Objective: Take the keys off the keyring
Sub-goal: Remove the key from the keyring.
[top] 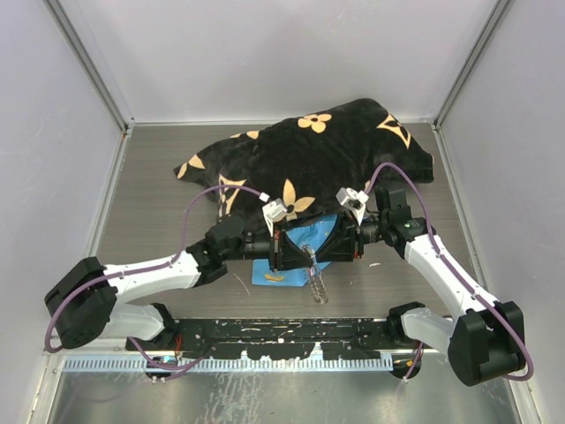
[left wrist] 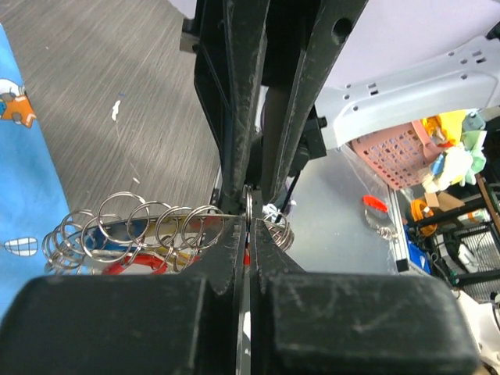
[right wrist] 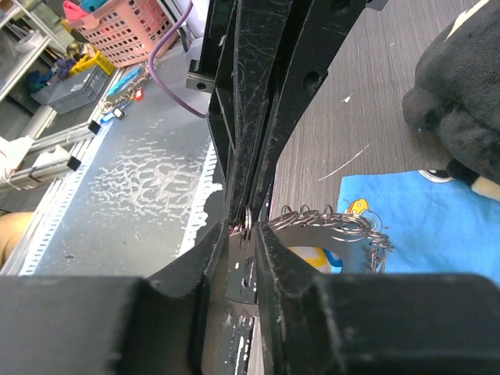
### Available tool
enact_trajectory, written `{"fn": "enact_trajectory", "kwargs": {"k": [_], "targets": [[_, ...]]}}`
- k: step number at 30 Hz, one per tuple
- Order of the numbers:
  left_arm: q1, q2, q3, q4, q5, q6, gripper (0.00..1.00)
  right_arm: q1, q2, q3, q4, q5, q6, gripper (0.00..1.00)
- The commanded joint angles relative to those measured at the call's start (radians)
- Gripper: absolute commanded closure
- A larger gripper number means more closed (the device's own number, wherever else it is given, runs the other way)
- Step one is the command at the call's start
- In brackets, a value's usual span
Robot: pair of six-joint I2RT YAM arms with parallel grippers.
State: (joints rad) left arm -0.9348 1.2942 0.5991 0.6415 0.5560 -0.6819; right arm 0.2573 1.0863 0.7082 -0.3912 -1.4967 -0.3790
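Note:
The keyring (top: 316, 284), a chain-like loop of small silvery rings, hangs between my two grippers above a blue cloth (top: 263, 273). My left gripper (left wrist: 248, 215) is shut on one ring of it, and the rest of the keyring (left wrist: 148, 226) trails off to the left. A red key head (left wrist: 129, 266) shows under those rings. My right gripper (right wrist: 246, 226) faces the left one, its jaws a little apart with a thin ring standing between them. The keyring (right wrist: 336, 223) curves off to the right there, over a yellow key head (right wrist: 312, 256).
A black plush blanket with tan flowers (top: 318, 150) covers the back of the table, close behind both grippers. A small yellow figure is printed on the blue cloth. The black rail of the arm bases (top: 282, 331) runs along the near edge.

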Motion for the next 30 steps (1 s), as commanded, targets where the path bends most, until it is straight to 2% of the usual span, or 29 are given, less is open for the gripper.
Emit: {"fn": "enact_trajectory", "kwargs": {"k": [1, 8, 12, 17, 20, 25, 30], "targets": [[0.022, -0.067, 0.079, -0.144, 0.081, 0.061, 1.00, -0.008, -0.032, 0.051, -0.031, 0.000, -0.023, 0.71], [0.043, -0.056, 0.231, -0.496, 0.204, 0.196, 1.00, -0.009, -0.034, 0.101, -0.179, 0.051, -0.165, 0.50], [0.054, -0.032, 0.360, -0.760, 0.254, 0.345, 1.00, 0.000, -0.032, 0.101, -0.189, 0.055, -0.175, 0.46], [0.060, 0.054, 0.499, -0.989, 0.296, 0.487, 1.00, 0.021, -0.024, 0.090, -0.184, 0.060, -0.177, 0.48], [0.060, 0.098, 0.569, -1.088, 0.308, 0.549, 1.00, 0.027, -0.024, 0.088, -0.179, 0.055, -0.170, 0.52], [0.060, 0.162, 0.666, -1.212, 0.320, 0.634, 1.00, 0.042, -0.022, 0.078, -0.162, 0.049, -0.152, 0.62], [0.062, 0.194, 0.717, -1.250, 0.329, 0.656, 1.00, 0.052, -0.019, 0.061, -0.125, 0.050, -0.118, 0.63]]}}
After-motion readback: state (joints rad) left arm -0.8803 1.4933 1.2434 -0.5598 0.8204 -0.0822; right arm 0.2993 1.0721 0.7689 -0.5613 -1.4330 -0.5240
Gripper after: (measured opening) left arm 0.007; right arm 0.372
